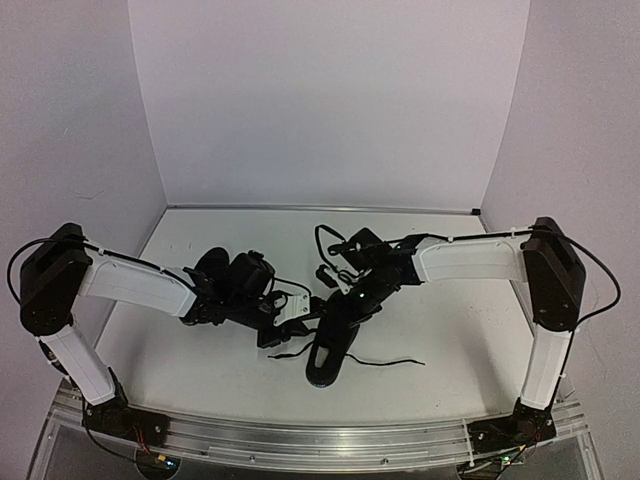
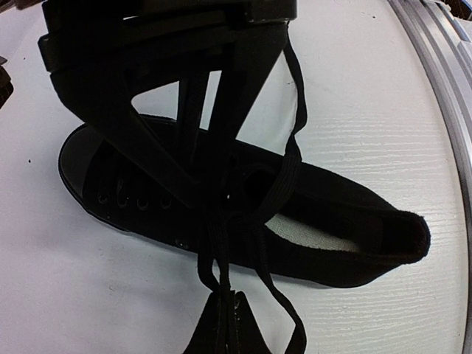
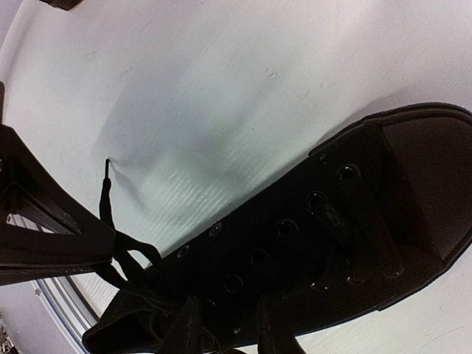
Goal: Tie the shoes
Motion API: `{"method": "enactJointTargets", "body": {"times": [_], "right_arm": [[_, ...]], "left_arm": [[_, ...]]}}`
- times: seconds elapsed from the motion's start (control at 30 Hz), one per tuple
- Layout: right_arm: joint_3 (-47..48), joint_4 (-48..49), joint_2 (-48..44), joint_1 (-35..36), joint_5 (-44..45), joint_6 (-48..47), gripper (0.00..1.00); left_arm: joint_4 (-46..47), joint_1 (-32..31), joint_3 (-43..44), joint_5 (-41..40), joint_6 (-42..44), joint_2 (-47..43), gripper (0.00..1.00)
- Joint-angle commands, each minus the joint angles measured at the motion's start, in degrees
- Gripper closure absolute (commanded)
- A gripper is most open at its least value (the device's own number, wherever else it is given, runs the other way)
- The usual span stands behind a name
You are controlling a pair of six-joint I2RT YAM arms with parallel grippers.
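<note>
Black shoe mid-table between the arms, lacing under way

Top view: left gripper and right gripper meet over the shoe's throat; two lace ends trail loose on the table. Left wrist: left jaws closed on the laces coming off the eyelets, pale insole showing, heel toward the rail. Right wrist: right jaws a little apart, nothing clearly between them; a free lace tip lies beside the shoe. Judged: keep the left pull steady and low so the shoe doesn't drag; right should pinch one strand only, near the crossing, before looping
</note>
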Motion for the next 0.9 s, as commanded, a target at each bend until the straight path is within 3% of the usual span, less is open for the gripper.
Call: {"method": "enactJointTargets", "body": {"times": [0.0,0.17,0.23,0.87], "right_arm": [[0.06,-0.30,0.95,0.27,1.57,-0.69,0.83],[-0.22,-0.34,-0.02,0.32,1.93,-0.67,0.98],[-0.44,-0.30,-0.79,0.31,2.29,-0.49,1.00],[-5.25,0.79,-9.61,0.25,5.83,1.84,1.00]], "left_arm": [[-0.42,-0.29,1.73,-0.11,0.66,-0.50,1.00],[-0.56,-0.24,1.70,-0.33,0.58,-0.56,1.00],[-0.56,-0.23,1.66,-0.42,0.57,-0.57,1.00],[-0.98,-0.19,1.55,-1.86,0.23,-0.91,1.00]]}}
